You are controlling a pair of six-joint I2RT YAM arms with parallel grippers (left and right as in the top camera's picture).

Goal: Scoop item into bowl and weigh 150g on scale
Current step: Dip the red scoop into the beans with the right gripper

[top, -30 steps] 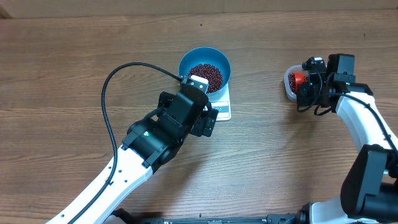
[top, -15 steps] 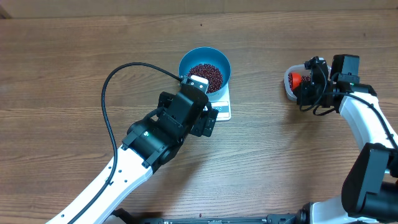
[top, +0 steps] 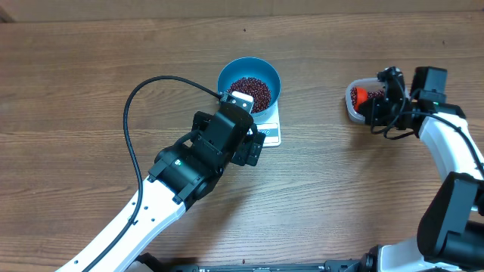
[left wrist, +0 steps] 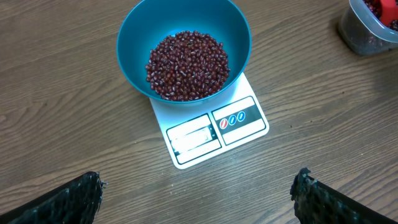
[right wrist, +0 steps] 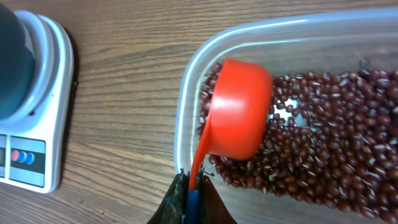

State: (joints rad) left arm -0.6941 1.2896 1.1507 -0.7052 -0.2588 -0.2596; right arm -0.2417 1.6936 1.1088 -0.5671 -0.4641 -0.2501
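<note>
Overhead, the round deep blue plastic bowl [top: 226, 76] of small dark red-brown beans [top: 250, 92] is seen standing on the flat white rectangular scale [top: 271, 136], well apart from the clear plastic tub [top: 351, 110]. From the left wrist, the left gripper [left wrist: 199, 200] is shown with jaws spread wide and empty, and the scale's display is revealed. From the right wrist, the right gripper [right wrist: 189, 200] is seen clamped on the small red scoop [right wrist: 239, 118], its cup over beans inside the tub.

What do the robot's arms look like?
Both arms are white tubes with chunky black joints. The left arm has a long black cable looping off it, and its fingers are black and rough-looking. The right arm has short black wires bunched by its wrist.
</note>
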